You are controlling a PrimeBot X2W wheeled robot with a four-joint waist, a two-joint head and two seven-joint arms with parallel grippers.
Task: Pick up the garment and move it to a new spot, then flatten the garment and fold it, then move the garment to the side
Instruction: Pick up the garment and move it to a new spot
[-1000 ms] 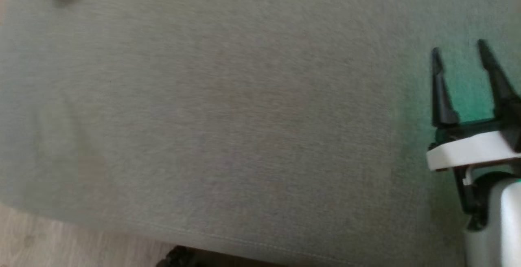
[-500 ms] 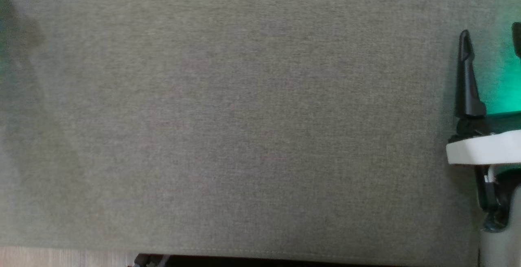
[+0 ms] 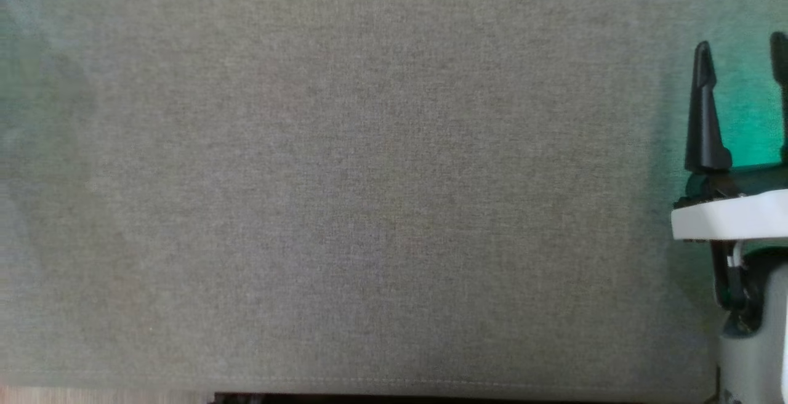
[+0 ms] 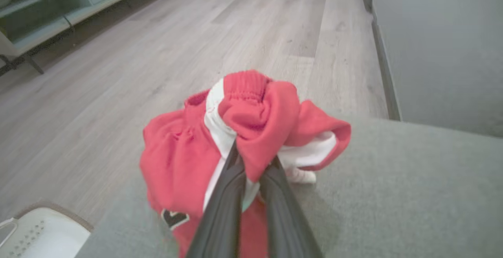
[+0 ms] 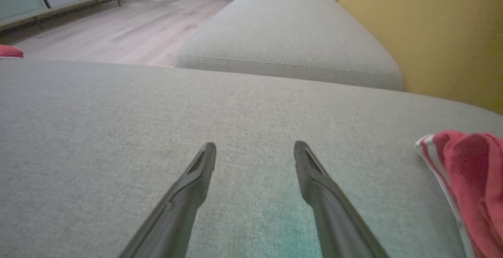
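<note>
In the left wrist view the garment (image 4: 267,112) is a bunched red cloth with white panels and an elastic band. It lies at the edge of the grey cushion (image 4: 412,179). My left gripper (image 4: 253,159) is shut on a fold of it, fingers nearly together with cloth pinched between them. My right gripper (image 3: 742,59) stands open at the right edge of the head view, over bare cushion. In the right wrist view the right gripper (image 5: 255,152) holds nothing between its spread fingers.
A second red cloth with white stripes (image 5: 467,179) lies on the cushion right of my right gripper. A sliver of red (image 5: 10,50) shows at the far left. Beyond are another grey cushion (image 5: 290,34), a yellow wall (image 5: 424,26), wood floor (image 4: 157,53) and a white object (image 4: 43,234).
The head camera has moved, so the red cloth seen at the top left a second ago has left the picture. My left gripper has closed. My right gripper stays open.
</note>
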